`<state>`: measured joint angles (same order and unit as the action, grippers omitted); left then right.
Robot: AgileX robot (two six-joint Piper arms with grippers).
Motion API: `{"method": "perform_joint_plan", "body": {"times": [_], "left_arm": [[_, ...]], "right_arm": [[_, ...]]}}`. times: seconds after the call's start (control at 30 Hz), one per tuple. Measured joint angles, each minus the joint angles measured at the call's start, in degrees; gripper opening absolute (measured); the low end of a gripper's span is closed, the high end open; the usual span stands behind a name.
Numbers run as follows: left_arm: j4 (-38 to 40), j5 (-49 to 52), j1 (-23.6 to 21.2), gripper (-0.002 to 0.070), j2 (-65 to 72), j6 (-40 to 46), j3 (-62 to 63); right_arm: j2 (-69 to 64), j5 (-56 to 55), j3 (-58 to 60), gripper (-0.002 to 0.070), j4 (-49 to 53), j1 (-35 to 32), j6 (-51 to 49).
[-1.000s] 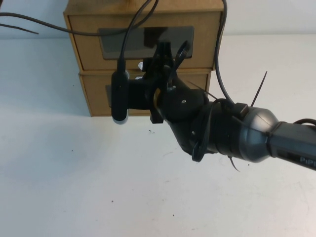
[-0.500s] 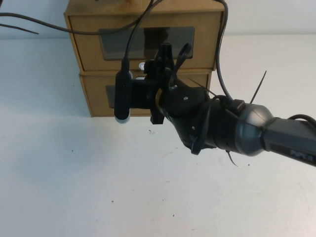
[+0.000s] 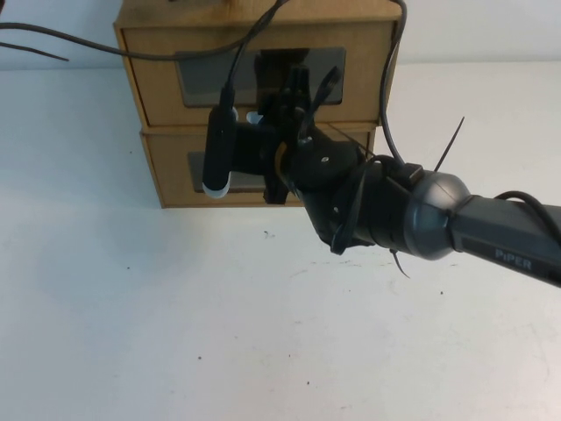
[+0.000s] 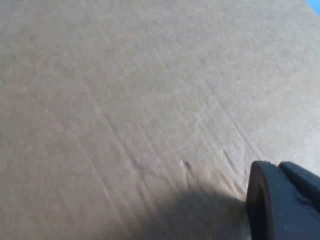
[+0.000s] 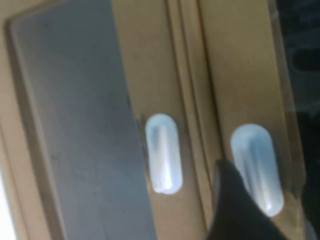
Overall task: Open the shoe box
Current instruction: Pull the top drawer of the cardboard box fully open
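The right gripper (image 3: 296, 86) is held wide by the shoe box (image 3: 149, 61) handle (image 5: 256, 165). The left gripper (image 4: 282, 202), against cardboard (image 4: 125, 100), cannot be judged.

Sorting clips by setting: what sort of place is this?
Probably a robot test bench: bare white table, two stacked cardboard shoe boxes with windowed fronts, cabled arm. The right claw is at the box fronts; the left claw sits close against plain cardboard.
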<state>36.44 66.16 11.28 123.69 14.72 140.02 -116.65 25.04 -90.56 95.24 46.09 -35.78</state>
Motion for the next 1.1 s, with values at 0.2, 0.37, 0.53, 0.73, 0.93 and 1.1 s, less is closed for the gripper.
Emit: {"method": "perform_joint_plan", "body": {"times": [0.2,0.37,0.53,0.73,0.93,1.1], "left_arm": [[0.0,0.0,0.0,-0.0005,0.0,0.0,0.0],[0.0,0.0,0.0,-0.0005,0.0,0.0,0.0],[0.0,0.0,0.0,-0.0005,0.0,0.0,0.0],[0.0,0.0,0.0,-0.0005,0.0,0.0,0.0],[0.0,0.0,0.0,-0.0005,0.0,0.0,0.0],[0.0,0.0,0.0,-0.0005,0.0,0.0,0.0]], "right_arm": [[-0.1,-1.21,-0.22,0.0281,0.0,-0.3,0.0],[-0.63,-1.66,-0.22,0.0282,0.12,-0.3,0.0],[-1.46,-0.75,-0.84,0.0261,1.09,-0.3,0.0],[-1.78,-0.16,-1.43,0.0184,1.69,-0.3,0.0],[-1.78,0.28,-1.43,0.014,1.81,-0.3,0.0],[-1.78,0.55,-1.43,0.0066,1.93,-0.2,0.0]]}}
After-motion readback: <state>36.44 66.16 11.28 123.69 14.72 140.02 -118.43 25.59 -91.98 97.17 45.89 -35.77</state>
